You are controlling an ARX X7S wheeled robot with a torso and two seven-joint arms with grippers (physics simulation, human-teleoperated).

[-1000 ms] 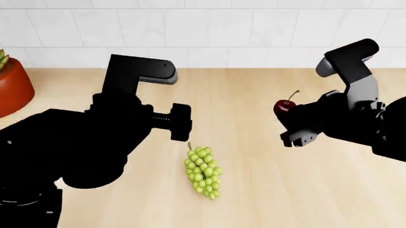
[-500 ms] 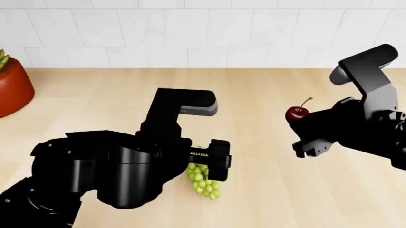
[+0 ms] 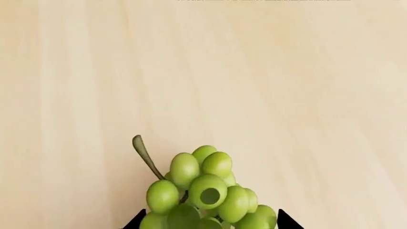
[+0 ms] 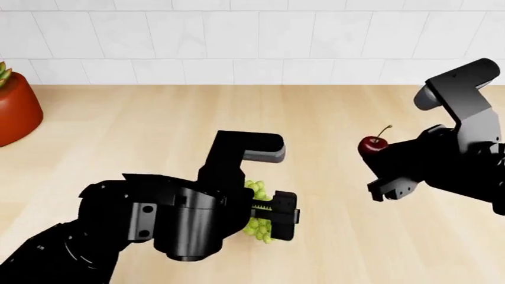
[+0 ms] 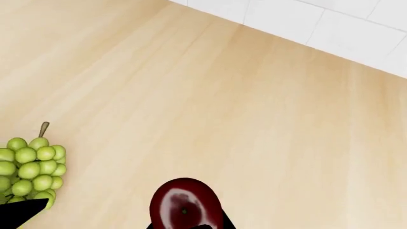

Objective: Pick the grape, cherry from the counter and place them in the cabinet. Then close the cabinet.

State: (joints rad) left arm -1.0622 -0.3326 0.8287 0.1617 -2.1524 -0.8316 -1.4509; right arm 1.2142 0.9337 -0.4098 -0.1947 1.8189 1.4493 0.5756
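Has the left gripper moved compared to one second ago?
Yes. In the head view the left gripper has gone rightward and nearer the camera, away from the red pot; it is now at the grape, which lies on the counter.

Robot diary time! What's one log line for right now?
left end effector: open, around grape | right end effector: holds cherry above counter | cabinet: unseen

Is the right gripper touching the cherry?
Touching. In the right wrist view the cherry sits directly against the right gripper, with no gap visible.
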